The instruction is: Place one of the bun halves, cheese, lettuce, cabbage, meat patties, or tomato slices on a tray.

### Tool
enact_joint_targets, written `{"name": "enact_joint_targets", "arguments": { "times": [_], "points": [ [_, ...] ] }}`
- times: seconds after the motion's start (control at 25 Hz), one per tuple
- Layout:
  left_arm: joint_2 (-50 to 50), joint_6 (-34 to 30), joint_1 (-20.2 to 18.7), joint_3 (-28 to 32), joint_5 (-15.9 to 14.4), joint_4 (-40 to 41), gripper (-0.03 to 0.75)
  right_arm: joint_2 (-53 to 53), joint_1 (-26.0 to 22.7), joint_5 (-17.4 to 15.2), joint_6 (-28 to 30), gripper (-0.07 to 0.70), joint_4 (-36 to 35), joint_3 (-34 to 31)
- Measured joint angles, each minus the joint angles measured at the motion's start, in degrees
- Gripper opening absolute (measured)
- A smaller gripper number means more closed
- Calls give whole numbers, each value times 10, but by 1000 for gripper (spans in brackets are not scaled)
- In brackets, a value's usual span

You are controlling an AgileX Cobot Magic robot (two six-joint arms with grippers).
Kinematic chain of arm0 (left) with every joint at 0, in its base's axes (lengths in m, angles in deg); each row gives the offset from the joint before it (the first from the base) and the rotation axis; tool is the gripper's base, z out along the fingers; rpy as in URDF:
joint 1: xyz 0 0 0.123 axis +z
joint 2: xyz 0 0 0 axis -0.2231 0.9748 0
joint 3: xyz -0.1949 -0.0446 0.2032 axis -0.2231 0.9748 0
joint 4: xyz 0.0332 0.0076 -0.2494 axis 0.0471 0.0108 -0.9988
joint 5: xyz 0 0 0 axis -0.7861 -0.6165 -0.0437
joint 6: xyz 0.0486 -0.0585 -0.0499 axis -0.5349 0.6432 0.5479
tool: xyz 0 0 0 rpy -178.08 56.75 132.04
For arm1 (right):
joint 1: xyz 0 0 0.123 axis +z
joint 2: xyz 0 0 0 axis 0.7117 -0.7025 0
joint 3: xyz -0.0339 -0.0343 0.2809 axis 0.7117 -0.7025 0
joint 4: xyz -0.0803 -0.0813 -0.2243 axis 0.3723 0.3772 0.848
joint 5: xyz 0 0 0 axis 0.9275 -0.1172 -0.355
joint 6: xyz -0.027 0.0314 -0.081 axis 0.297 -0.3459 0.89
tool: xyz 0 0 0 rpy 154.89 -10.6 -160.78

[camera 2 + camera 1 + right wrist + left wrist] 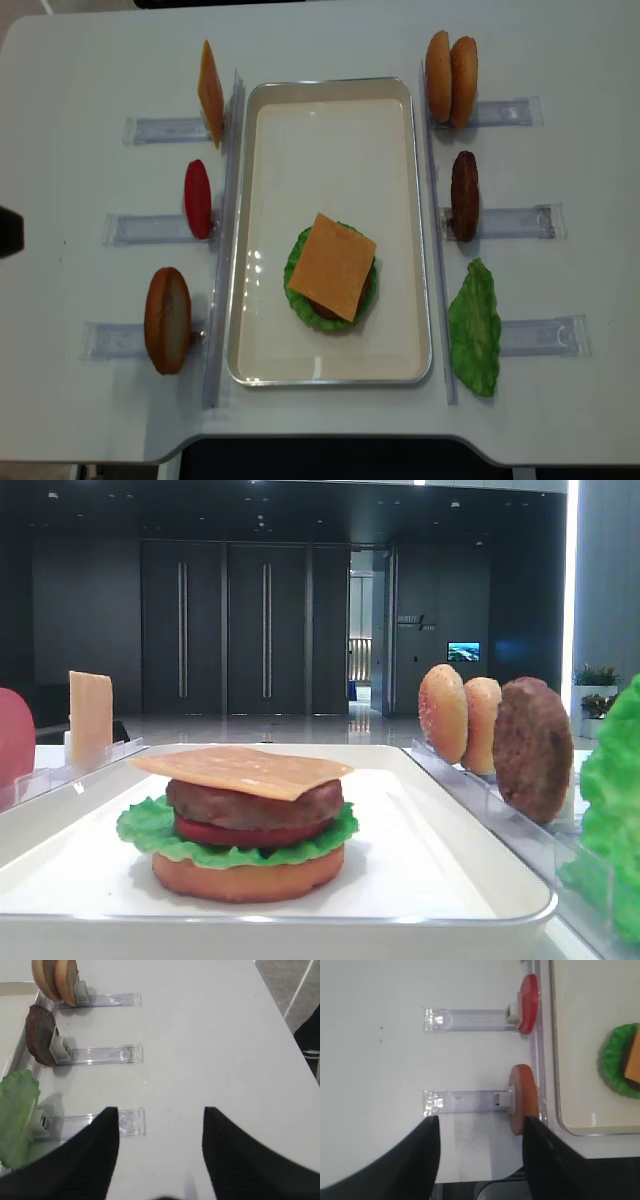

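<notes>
Cheese (333,265) slice lies flat on top of the burger stack, mid tray (330,110): under it meat patty (255,805), tomato slice (250,833), lettuce (150,825), bun half (248,875) at bottom. Clear racks (160,130) w/ spare pieces stand on the counter (80,60) both sides of tray. Left end effector (481,1132) released, jaws spread, nothing held, high above the counter's left side. Right end effector (161,1127) also spread wide, empty, above counter near the lettuce rack.
</notes>
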Motion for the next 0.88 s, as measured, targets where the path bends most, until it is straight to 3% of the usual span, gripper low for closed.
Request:
{"name": "enact_joint_targets", "arguments": {
  "times": [0.2, 0.44, 0.68, 0.88],
  "points": [
    [-121, -36, 0, 64, -3, -46, 409, 0, 0, 0, 0, 363, 0, 0],
    [-246, -55, 0, 147, -6, -20, 409, 0, 0, 0, 0, 363, 0, 0],
    [-366, -66, 0, 225, 16, -13, 409, 0, 0, 0, 0, 363, 0, 0],
    [-441, -68, 0, 256, 24, -8, 409, 0, 0, 0, 0, 363, 0, 0]
  ]
}}
